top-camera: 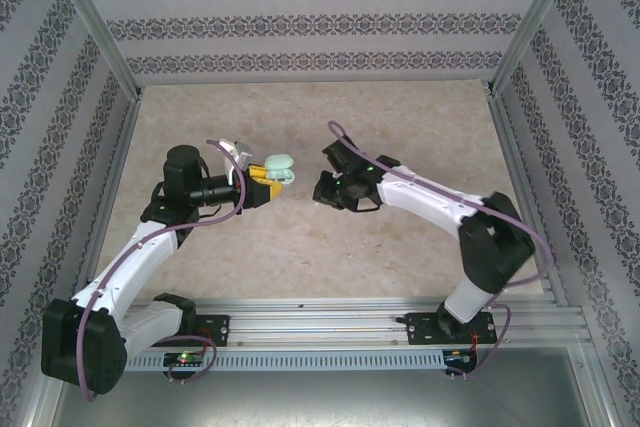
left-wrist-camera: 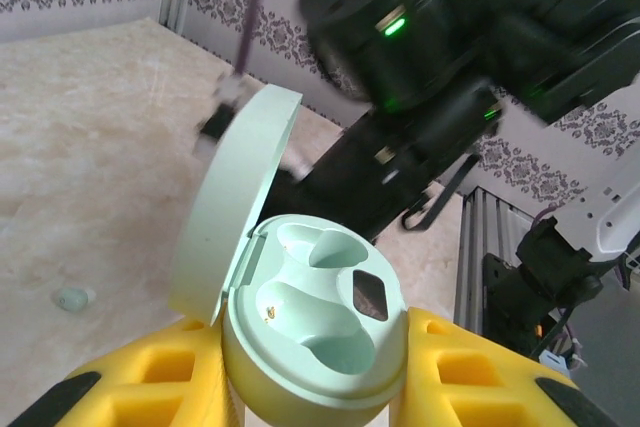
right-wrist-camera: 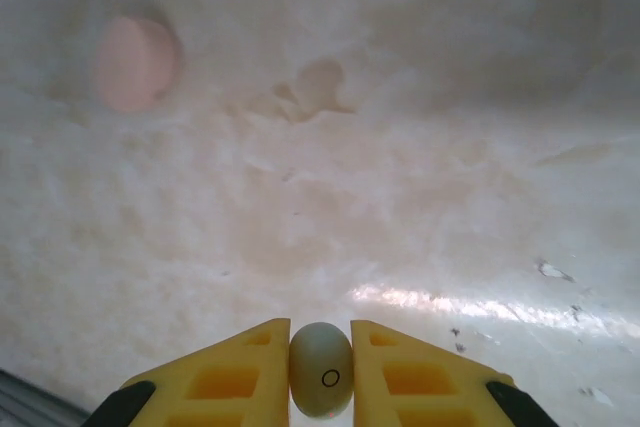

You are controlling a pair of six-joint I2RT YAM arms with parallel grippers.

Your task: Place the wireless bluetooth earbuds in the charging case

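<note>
The right gripper [right-wrist-camera: 321, 362] pinched a pale green earbud [right-wrist-camera: 321, 389] between its yellow fingertips, low over the beige table [right-wrist-camera: 400, 147], the bud seated squarely in the narrow gap. The left gripper [left-wrist-camera: 315, 402] was clamped on the pale green charging case [left-wrist-camera: 320, 347], whose lid [left-wrist-camera: 235, 197] stood swung open above two bare moulded wells. A second pale green earbud [left-wrist-camera: 72, 298] lay on the table to the left of the case. A blurred pink round object [right-wrist-camera: 137, 62] rested well apart from the right gripper.

Beige mottled tabletop [top-camera: 300, 257], grey-patterned wall panels [top-camera: 320, 22], aluminium corner posts [top-camera: 92, 17], slotted rail along near edge [top-camera: 320, 319]
</note>
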